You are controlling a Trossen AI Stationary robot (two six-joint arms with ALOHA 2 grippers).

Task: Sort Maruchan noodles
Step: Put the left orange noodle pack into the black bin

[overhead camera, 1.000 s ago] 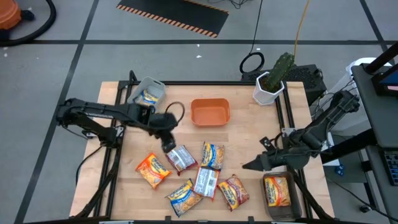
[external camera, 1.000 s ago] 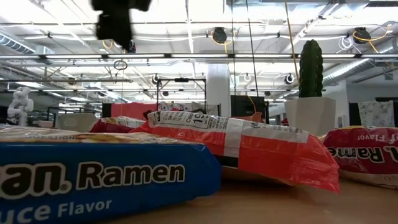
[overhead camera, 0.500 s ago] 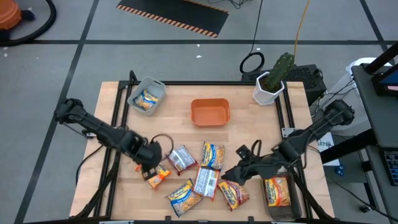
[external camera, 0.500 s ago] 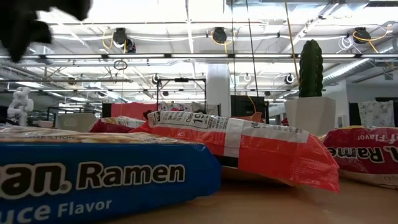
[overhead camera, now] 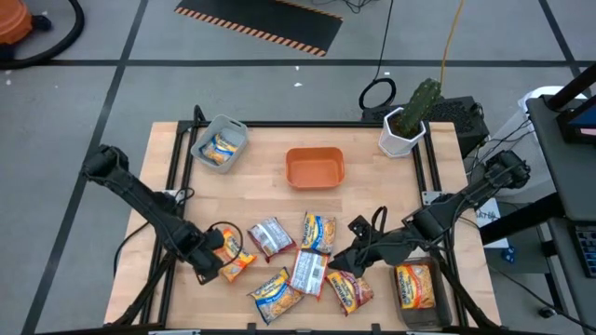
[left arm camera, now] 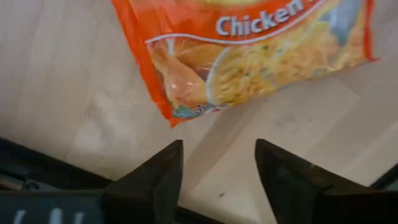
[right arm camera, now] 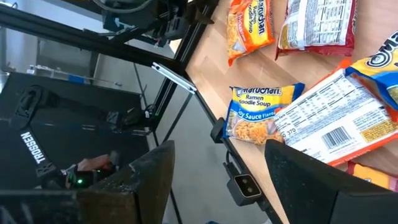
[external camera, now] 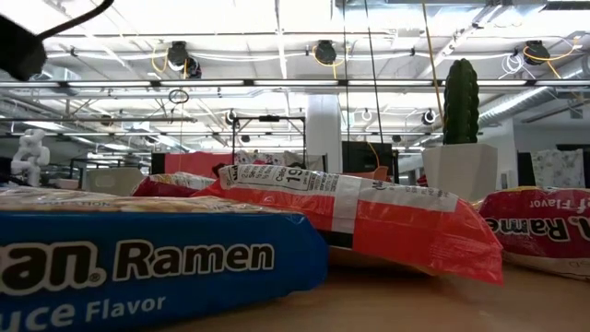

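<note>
Both arms have moved toward the packets: left end effector [overhead camera: 207,265] at 7 o'clock, fingers spread and empty, straddles the table just short of the orange packet [left arm camera: 249,53], apparently lining up to grab it. Right end effector [overhead camera: 341,261], open and empty, hovers by the red packet [overhead camera: 349,287] at 5 o'clock.

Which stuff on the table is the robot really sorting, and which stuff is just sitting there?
For the job:
- loose ramen packets on the wood
- orange Chicken packet by the left gripper
- packet in the grey bin
- packet in the right-hand bin
- orange bin
- right gripper

Just sitting there:
- potted cactus
</note>
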